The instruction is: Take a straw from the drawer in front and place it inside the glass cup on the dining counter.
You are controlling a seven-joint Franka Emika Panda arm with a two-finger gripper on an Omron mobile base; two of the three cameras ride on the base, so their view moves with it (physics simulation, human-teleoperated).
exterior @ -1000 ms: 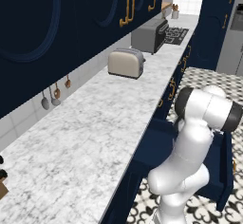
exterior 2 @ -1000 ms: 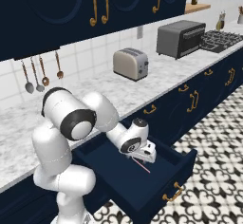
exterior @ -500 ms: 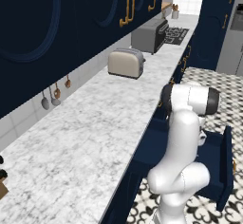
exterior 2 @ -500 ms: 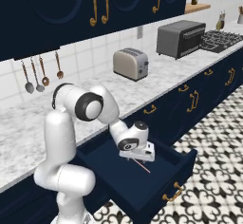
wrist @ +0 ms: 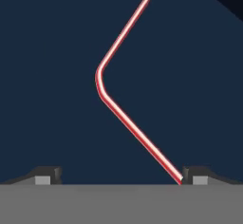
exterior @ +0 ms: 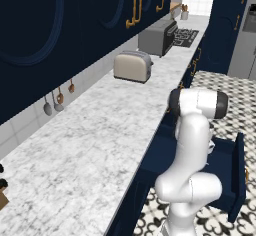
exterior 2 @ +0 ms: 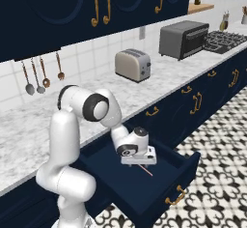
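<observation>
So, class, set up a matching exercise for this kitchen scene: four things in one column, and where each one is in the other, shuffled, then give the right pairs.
Things:
1. straw
2. toaster
3. gripper
4. hanging utensils

Places:
A. on the tiled wall under the upper cabinets
B. lying flat on the floor of the open drawer
C. standing on the marble worktop
D. open, just above the drawer floor over the straw

Pairs: 1-B, 2-C, 3-D, 4-A
</observation>
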